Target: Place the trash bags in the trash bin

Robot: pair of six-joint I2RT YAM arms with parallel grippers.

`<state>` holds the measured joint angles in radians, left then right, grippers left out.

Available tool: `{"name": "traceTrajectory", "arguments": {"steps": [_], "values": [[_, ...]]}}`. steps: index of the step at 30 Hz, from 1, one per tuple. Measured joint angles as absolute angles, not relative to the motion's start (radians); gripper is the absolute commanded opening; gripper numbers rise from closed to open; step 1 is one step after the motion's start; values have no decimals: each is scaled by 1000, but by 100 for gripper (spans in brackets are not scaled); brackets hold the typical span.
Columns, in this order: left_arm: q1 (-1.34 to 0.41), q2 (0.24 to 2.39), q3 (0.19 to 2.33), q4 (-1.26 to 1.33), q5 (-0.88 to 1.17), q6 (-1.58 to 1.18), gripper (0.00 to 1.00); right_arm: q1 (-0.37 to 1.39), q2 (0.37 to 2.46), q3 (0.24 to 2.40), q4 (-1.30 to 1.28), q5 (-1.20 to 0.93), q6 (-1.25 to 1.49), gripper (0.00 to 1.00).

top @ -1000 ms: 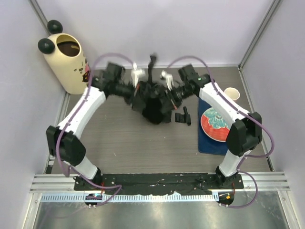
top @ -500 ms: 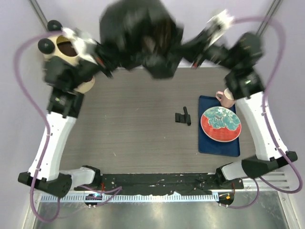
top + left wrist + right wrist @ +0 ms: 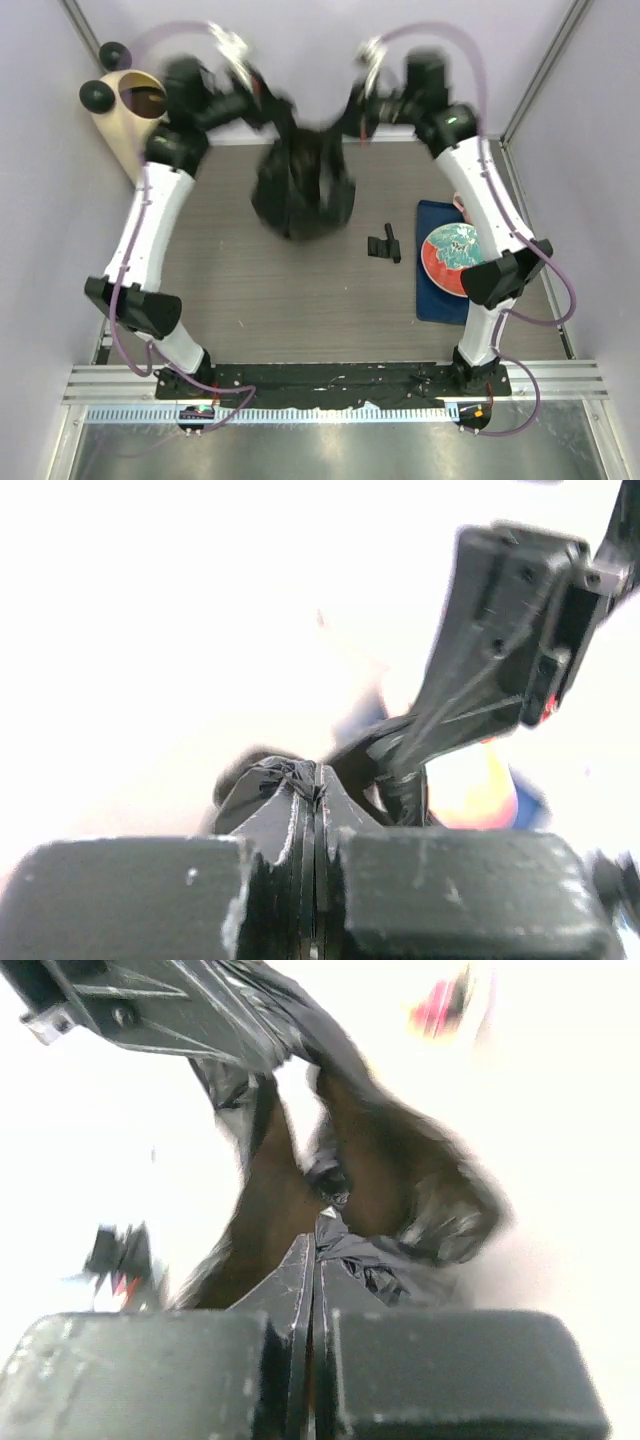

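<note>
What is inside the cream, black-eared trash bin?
In the cream trash bin, only its dark brown inner bucket shows; the depths are shadowed, one side covered by the left arm. The glossy black plastic trash bag hangs outside, pinched by left gripper and right gripper.

A grey wood-grain table (image 3: 250,300) carries a blue tray (image 3: 432,305) on its right side. A red plate (image 3: 445,260) with a teal pattern lies on the tray (its right rim is hidden). A small black part (image 3: 384,244) lies on the table just left of the tray, apart from it. Pale walls (image 3: 300,50) close the back and sides. A black strip (image 3: 330,375) runs along the near edge.
</note>
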<state>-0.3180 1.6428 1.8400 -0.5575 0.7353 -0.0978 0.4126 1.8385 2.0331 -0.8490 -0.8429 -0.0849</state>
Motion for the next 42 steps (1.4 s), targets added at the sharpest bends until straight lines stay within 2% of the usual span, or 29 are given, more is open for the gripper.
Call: {"name": "traceTrajectory", "arguments": {"steps": [2, 4, 6, 8, 10, 12, 14, 16, 19, 21, 23, 25, 27, 29, 32, 34, 37, 42], "values": [[-254, 1658, 2121, -352, 681, -224, 0, 367, 1879, 2344, -564, -845, 113, 1], [-195, 1658, 2313, -132, 634, -303, 0, 275, 1874, 2513, -261, -828, 299, 1], [-178, 1559, 2289, 80, 642, -361, 0, 193, 1806, 2529, -51, -810, 402, 1], [-230, 1419, 2088, 205, 689, -347, 0, 203, 1647, 2323, 43, -805, 392, 1], [-314, 1275, 1886, 164, 733, -186, 0, 312, 1503, 2079, -25, -796, 223, 1], [-374, 1213, 1718, 15, 722, -17, 0, 450, 1408, 1861, -183, -762, 10, 1], [-395, 1281, 1588, -234, 688, 178, 0, 495, 1416, 1673, -334, -706, -177, 1], [-395, 1422, 1516, -477, 706, 311, 0, 485, 1509, 1518, -520, -659, -318, 1], [-387, 1675, 1365, -842, 769, 421, 0, 471, 1732, 1372, -797, -656, -436, 1], [-385, 1679, 1332, -1003, 820, 419, 0, 474, 1777, 1362, -987, -719, -465, 1], [-382, 1600, 1436, -1022, 887, 349, 0, 487, 1752, 1491, -1090, -812, -434, 1], [-359, 1547, 1665, -887, 949, 215, 0, 492, 1741, 1750, -1057, -900, -351, 1], [-299, 1536, 1874, -612, 968, -8, 0, 471, 1741, 1991, -897, -952, -204, 1], [-200, 1562, 2078, -299, 944, -262, 0, 384, 1748, 2196, -607, -986, 40, 1], [-113, 1612, 2254, -46, 915, -482, 0, 221, 1749, 2324, -179, -997, 405, 1], [-125, 1621, 2237, 74, 937, -605, 0, 160, 1726, 2285, 16, -998, 557, 1], [-157, 1598, 2072, 234, 968, -754, 0, 211, 1659, 2071, 223, -1024, 714, 1], [-194, 1642, 1845, 265, 991, -819, 0, 286, 1672, 1871, 298, -1056, 801, 1]]}}
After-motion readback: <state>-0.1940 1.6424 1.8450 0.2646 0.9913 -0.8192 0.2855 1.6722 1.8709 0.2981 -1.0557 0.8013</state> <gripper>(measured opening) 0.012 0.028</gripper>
